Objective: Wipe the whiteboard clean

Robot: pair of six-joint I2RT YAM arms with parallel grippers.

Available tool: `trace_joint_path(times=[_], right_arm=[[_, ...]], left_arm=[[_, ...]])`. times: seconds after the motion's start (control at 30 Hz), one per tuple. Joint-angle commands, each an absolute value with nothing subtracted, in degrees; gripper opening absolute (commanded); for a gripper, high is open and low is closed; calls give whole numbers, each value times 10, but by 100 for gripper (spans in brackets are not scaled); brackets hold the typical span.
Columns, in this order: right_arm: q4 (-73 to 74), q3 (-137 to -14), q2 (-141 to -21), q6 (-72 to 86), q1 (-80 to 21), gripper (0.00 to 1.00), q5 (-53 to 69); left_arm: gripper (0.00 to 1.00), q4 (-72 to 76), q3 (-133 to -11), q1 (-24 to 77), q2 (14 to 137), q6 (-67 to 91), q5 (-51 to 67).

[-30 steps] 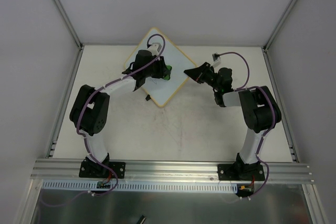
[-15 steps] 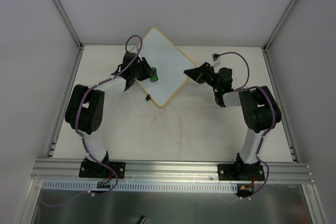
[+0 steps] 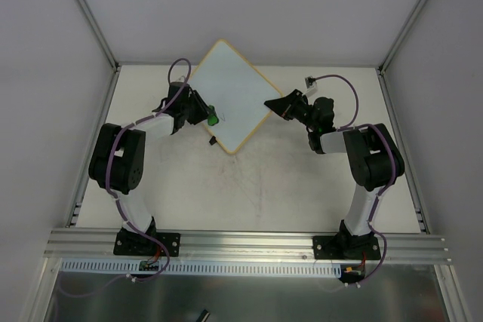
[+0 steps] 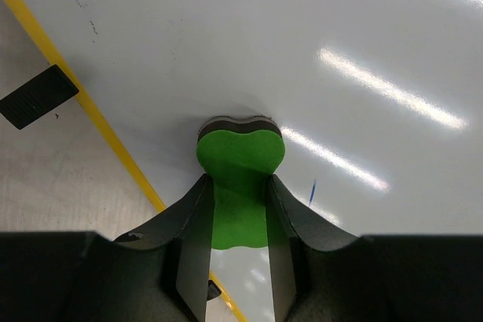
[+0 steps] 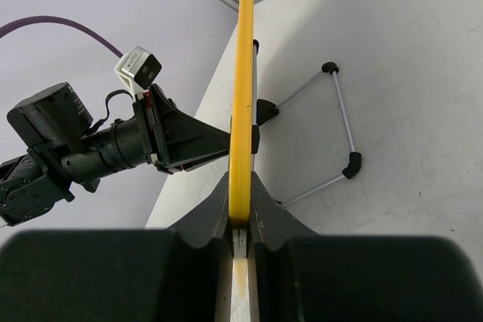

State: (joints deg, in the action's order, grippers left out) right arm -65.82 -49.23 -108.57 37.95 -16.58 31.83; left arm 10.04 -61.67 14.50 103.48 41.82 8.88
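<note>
Table (image 3: 264, 186): is lying under the whiteboard, which is sitting diamond-wise over its far middle.
Whiteboard (image 3: 240, 84): is being held at its right corner alone, so a hard push is risking twisting it out of that hold.
Right gripper (image 5: 240, 186): is pinching the whiteboard's yellow frame edge-on, jaws narrow. The thin rim looks likely to slide.
Left gripper (image 4: 238, 186): is clamping the eraser by the whiteboard's left edge. Going further left is risking running off the frame.
Eraser (image 4: 240, 156): appears to be pressing its dark pad on the whiteboard. Tipping it is risking skipped ink.
Clip (image 4: 38, 96): is sitting just outside the whiteboard's left frame, where the eraser could be catching on it.
Mark (image 4: 312, 188): a small blue stroke is showing on the whiteboard just right of the eraser, and is risking being missed.
</note>
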Motion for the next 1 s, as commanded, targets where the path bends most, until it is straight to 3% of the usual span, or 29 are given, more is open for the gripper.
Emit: trace_joint_path(times=[0.0, 0.57, 0.97], right_arm=[[-699, -503, -1071, 383, -166, 0, 346], [-698, -512, -1075, 386, -164, 0, 350], [-698, -513, -1075, 385, -163, 0, 349]], left_arm=[[0, 61, -606, 142, 1051, 421, 102], [0, 127, -633, 290, 1047, 382, 68], [0, 131, -616, 321, 1014, 376, 35]])
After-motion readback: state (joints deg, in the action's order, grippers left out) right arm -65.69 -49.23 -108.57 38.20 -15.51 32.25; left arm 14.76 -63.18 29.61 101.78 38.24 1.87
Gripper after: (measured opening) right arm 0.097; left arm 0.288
